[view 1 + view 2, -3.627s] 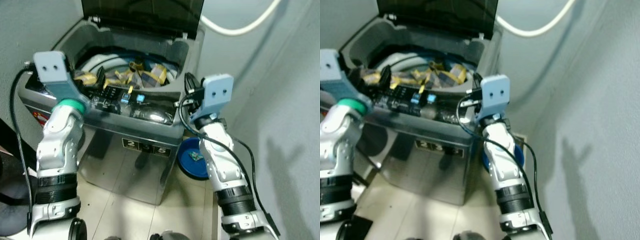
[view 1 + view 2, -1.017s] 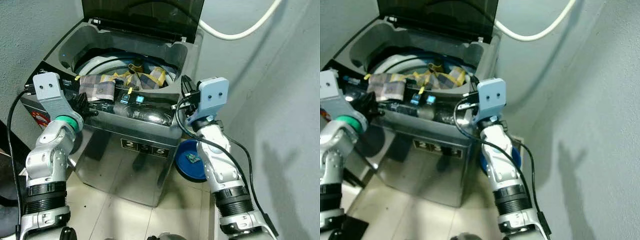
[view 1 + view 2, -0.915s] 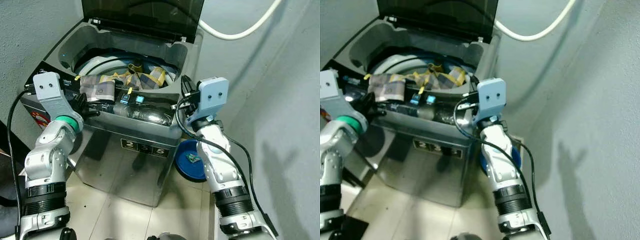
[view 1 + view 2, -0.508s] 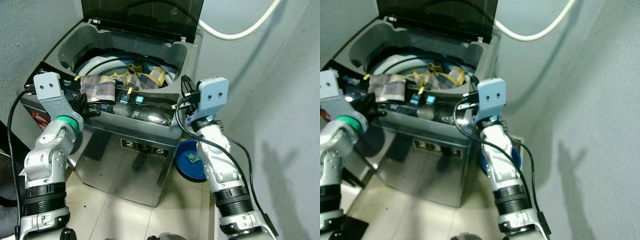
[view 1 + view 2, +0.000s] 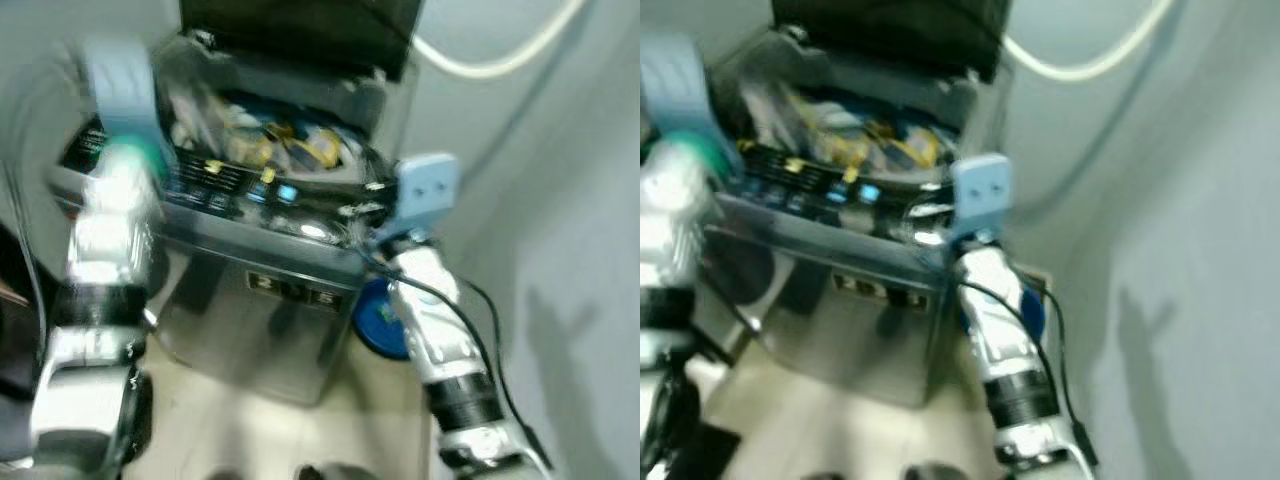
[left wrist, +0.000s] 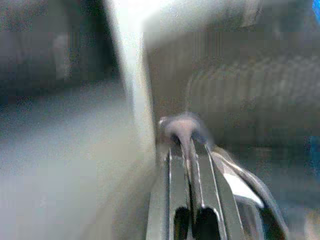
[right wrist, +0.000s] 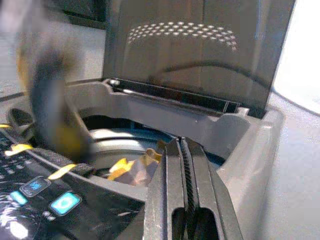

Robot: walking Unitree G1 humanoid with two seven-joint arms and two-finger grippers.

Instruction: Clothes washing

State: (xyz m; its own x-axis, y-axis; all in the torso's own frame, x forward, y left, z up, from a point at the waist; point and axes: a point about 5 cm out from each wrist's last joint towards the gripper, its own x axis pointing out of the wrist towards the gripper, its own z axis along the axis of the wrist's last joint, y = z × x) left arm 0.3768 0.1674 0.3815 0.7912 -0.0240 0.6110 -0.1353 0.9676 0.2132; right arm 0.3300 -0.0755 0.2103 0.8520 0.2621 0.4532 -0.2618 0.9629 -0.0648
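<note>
Head views blurred. Washer [image 5: 270,290] stands against the wall, lid [image 7: 200,45] raised upright. Clothes [image 5: 285,145], yellow and dark, lie in the drum at the opening. Control panel [image 7: 45,192] along the front edge, blue lights lit.

Left tool [image 6: 190,150]: raised over the washer's left side; fingers pressed together with a grey scrap of fabric [image 6: 182,127] at the tips, though blur leaves it unclear whether they pinch it.

Right tool [image 7: 182,150]: at the washer's front right corner, pointing over the drum; fingers closed flat against each other, nothing between them.

Blue dish [image 5: 378,318] on the floor just beside the washer.
</note>
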